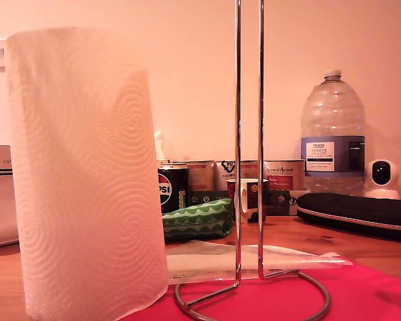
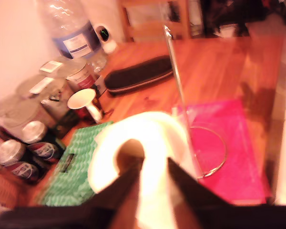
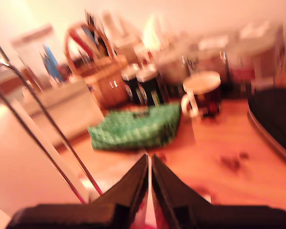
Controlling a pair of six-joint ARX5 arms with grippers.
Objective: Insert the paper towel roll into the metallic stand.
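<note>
Paper towel roll (image 1: 87,174), a large white embossed cylinder with a hollow core, stands just beside the thin chrome wire stand (image 1: 248,140) on the counter, not yet threaded over its upright. My first end effector (image 2: 150,179) hangs above the core, fingers apart, gripping nothing. My second end effector (image 3: 149,179) is pinched closed, empty. Lifting and insertion remain

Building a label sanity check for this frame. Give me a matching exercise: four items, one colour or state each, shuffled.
Items:
1. paper towel roll
2. metallic stand
3. water bottle
4. my second gripper

States:
A. blue label, white cap
B. shut, nothing between its fingers
C. bare upright rods, nothing threaded on
D. white, upright, beside the ring base

Pairs: 1-D, 2-C, 3-A, 4-B
</note>
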